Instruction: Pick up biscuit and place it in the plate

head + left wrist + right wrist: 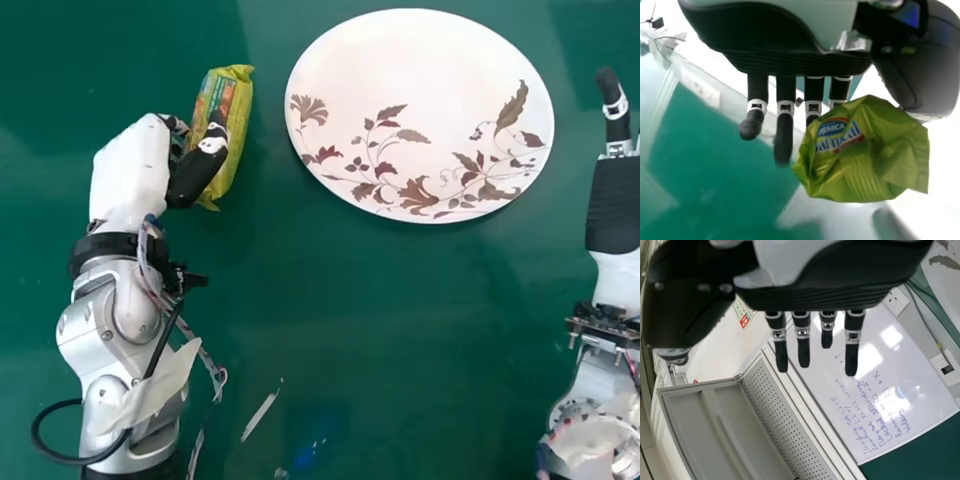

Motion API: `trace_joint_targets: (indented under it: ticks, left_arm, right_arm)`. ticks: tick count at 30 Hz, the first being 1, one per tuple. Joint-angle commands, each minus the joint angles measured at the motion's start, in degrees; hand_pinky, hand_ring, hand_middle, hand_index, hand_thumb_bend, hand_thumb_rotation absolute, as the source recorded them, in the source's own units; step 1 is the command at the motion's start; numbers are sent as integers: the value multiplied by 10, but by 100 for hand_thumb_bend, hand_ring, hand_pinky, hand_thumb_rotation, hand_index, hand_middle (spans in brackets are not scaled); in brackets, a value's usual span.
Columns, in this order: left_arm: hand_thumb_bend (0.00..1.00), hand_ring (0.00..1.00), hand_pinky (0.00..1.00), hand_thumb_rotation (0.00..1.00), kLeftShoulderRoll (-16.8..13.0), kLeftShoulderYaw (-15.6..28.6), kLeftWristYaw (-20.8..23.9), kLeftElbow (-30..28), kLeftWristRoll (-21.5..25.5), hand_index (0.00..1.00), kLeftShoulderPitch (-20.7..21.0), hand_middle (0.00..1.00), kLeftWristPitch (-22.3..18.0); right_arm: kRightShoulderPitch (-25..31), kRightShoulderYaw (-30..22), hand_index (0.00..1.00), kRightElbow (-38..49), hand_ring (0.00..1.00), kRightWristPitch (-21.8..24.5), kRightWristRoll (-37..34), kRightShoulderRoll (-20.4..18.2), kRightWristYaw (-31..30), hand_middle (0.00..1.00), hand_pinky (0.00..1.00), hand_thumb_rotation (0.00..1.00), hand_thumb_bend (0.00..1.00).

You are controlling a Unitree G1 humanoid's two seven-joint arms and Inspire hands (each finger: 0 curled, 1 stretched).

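My left hand (pixel 190 175) is at the left of the head view, its thumb lying across the yellow-green biscuit packet (pixel 238 130) and its fingers behind it. The packet stands lengthwise, slightly tilted, to the left of the white oval plate (pixel 420 90) and apart from it. In the left wrist view, the left hand (pixel 784 130) has the crinkled end of the packet (pixel 865 160) between thumb and fingers. The plate has brown leaf patterns and nothing on it. My right hand (pixel 618 190) is at the right edge, fingers straight and holding nothing; the right wrist view shows the hand (pixel 803 347) too.
A green table (pixel 350 330) lies under everything. White scraps (pixel 260 417) are on its near part. In the right wrist view, a whiteboard (pixel 880 390) with writing and a grey metal frame (pixel 740 425) stand beyond the hand.
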State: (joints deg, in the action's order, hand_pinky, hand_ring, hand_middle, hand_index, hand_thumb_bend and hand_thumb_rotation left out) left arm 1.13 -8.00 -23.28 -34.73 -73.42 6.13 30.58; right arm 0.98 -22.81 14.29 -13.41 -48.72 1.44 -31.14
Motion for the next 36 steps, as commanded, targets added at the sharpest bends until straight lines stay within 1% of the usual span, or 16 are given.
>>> trace_joint_targets:
  ticks: [1, 5, 10, 15, 18, 19, 21, 24, 28, 33, 36]
  left_arm:
    - [52, 16, 12, 0, 6, 1, 18, -28, 11, 48, -7, 39, -8]
    - [51, 16, 12, 0, 5, 1, 46, -42, 24, 49, -10, 39, -21]
    - [52, 17, 12, 0, 6, 7, 54, -55, 44, 49, -8, 39, -25]
    - [52, 19, 16, 0, 15, 17, 80, -64, 91, 49, -8, 39, -28]
    - [52, 18, 15, 0, 13, 21, 94, -68, 110, 49, -6, 40, -30]
    - [52, 18, 15, 0, 11, 23, 97, -70, 119, 49, -6, 40, -33]
    - [52, 18, 15, 0, 8, 29, 103, -73, 139, 49, -5, 40, -39]
    - [52, 19, 15, 0, 6, 37, 116, -75, 168, 49, -6, 40, -47]
    - [52, 19, 15, 0, 2, 41, 128, -76, 190, 49, -4, 39, -47]
    - [51, 19, 17, 0, 1, 46, 142, -72, 212, 49, 2, 39, -53]
    - [51, 20, 17, 0, 7, 56, 147, -70, 256, 49, 6, 39, -57]
  right_arm:
    - [10, 0, 83, 3, 88, -6, 3, -5, 2, 88, 71, 44, 86]
    - [10, 1, 82, 3, 86, -8, 6, -5, 2, 87, 70, 43, 86]
    - [9, 1, 83, 1, 83, -8, 6, -6, 1, 87, 68, 45, 84]
    - [6, -1, 82, -6, 79, -12, 4, -4, -7, 82, 66, 40, 85]
    - [6, 0, 81, -3, 76, -13, 9, -4, -1, 79, 62, 39, 87]
    - [6, 0, 80, -3, 76, -13, 10, -4, -2, 79, 62, 39, 87]
    - [5, 1, 81, -4, 80, -13, 8, -3, -4, 83, 68, 40, 88]
    - [5, 0, 81, -5, 84, -15, 10, -3, -5, 86, 73, 44, 93]
    - [5, 1, 81, -1, 84, -11, 10, -3, -2, 85, 74, 46, 96]
    - [7, 2, 82, 0, 82, -10, 7, -2, -4, 84, 72, 51, 100]
    - [8, 2, 83, -1, 83, -12, 11, -1, -4, 85, 75, 51, 100]
